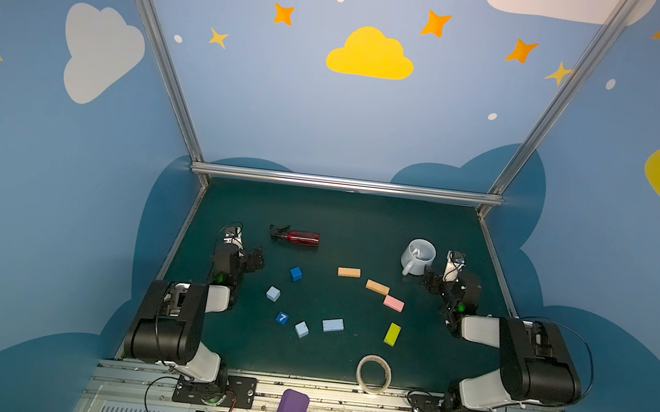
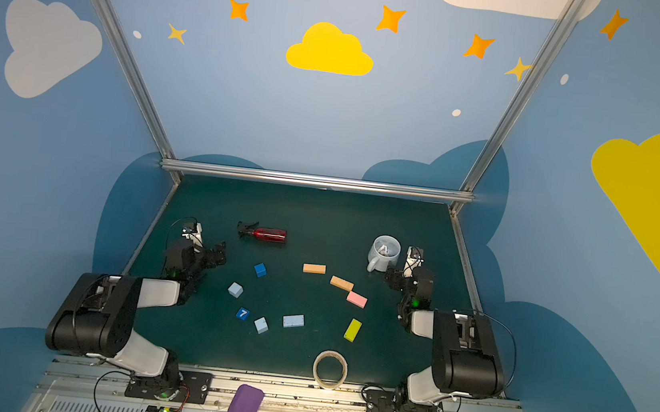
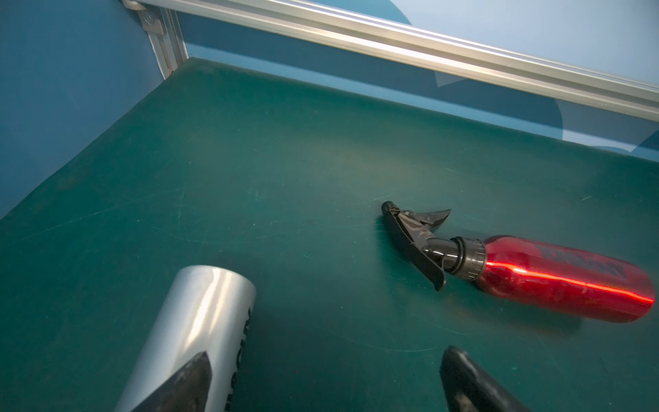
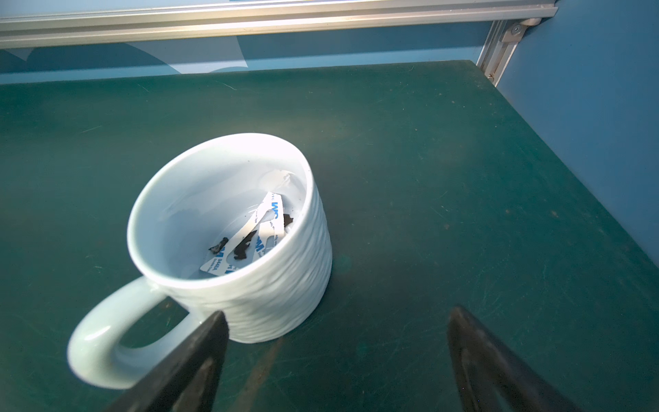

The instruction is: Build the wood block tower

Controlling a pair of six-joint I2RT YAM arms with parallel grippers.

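tape roll (image 1: 373,374) at lower mat edge | wood blocks (image 1: 333,325) in loose arc mid-frame, none stacked, 7 cube (image 1: 282,318) lower left | left gripper (image 1: 254,259) spread, holding nothing, near left edge | right gripper (image 1: 432,279) spread, holding nothing, just beside mug (image 1: 419,255) | red bottle (image 1: 303,237) lying upper left | far mat (image 1: 360,218) open up to rail

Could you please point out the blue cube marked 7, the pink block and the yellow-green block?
blue cube marked 7 (image 1: 282,318): in a top view, on its numbered face.
pink block (image 1: 393,303): in a top view, middle of its top.
yellow-green block (image 1: 392,333): in a top view, middle of its top.
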